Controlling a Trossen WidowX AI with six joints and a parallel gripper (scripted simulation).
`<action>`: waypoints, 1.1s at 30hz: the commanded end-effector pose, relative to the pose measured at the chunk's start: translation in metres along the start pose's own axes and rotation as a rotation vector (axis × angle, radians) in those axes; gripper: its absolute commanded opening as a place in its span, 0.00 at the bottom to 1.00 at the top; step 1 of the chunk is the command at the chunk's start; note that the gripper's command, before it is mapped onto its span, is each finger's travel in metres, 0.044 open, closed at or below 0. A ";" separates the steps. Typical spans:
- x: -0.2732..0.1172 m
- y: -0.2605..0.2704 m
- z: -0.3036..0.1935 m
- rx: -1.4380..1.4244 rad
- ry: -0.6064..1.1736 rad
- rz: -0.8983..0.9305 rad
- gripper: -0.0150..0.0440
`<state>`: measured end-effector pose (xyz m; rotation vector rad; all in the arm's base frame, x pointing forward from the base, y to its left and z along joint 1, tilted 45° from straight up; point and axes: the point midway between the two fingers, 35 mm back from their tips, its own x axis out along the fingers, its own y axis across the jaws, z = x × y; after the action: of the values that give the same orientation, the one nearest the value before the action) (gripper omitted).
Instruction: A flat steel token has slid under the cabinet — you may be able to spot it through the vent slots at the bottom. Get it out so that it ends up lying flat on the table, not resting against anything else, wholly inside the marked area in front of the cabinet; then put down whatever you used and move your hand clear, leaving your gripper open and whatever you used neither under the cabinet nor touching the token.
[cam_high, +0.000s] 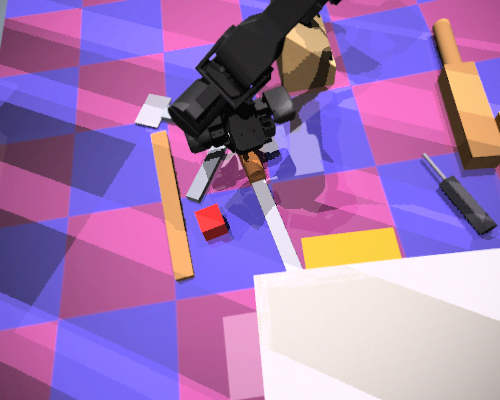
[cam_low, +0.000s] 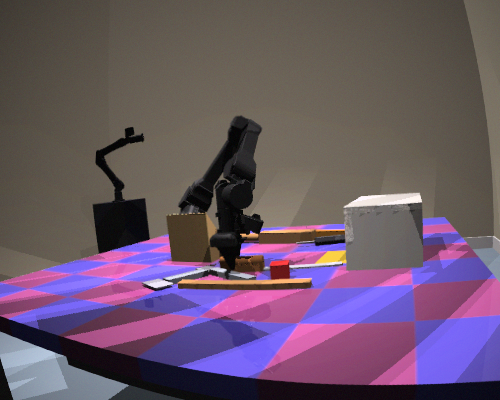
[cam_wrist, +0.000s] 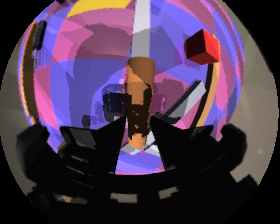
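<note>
A tool with a brown handle (cam_high: 254, 171) (cam_low: 252, 263) (cam_wrist: 140, 75) and a long pale flat blade (cam_high: 275, 220) (cam_wrist: 141, 30) lies on the table, its blade reaching the white cabinet (cam_high: 375, 325) (cam_low: 384, 240). My gripper (cam_high: 245, 151) (cam_low: 231, 266) (cam_wrist: 138, 118) is low around the rear of the handle. Its fingers are closed on the handle's sides, holding it. A yellow marked area (cam_high: 350, 247) (cam_low: 334, 257) (cam_wrist: 97, 6) lies in front of the cabinet, right of the blade in the top view. The steel token is not visible; the space under the cabinet is hidden.
A red cube (cam_high: 211, 220) (cam_low: 279, 269) (cam_wrist: 202, 47), an orange bar (cam_high: 172, 205) (cam_low: 245, 284) and a grey angled tool (cam_high: 206, 175) lie left of the blade. A screwdriver (cam_high: 467, 205) and a wooden paddle-like block (cam_high: 470, 110) lie right. A tan block (cam_high: 307, 60) (cam_low: 189, 237) stands behind the gripper.
</note>
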<state>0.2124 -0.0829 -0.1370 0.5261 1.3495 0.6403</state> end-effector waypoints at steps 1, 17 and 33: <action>0.000 0.000 0.000 0.000 -0.001 -0.004 0.68; 0.004 0.000 -0.002 -0.001 -0.001 -0.006 0.71; 0.002 -0.001 0.000 -0.009 -0.004 -0.009 0.39</action>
<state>0.2124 -0.0816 -0.1388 0.5158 1.3450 0.6376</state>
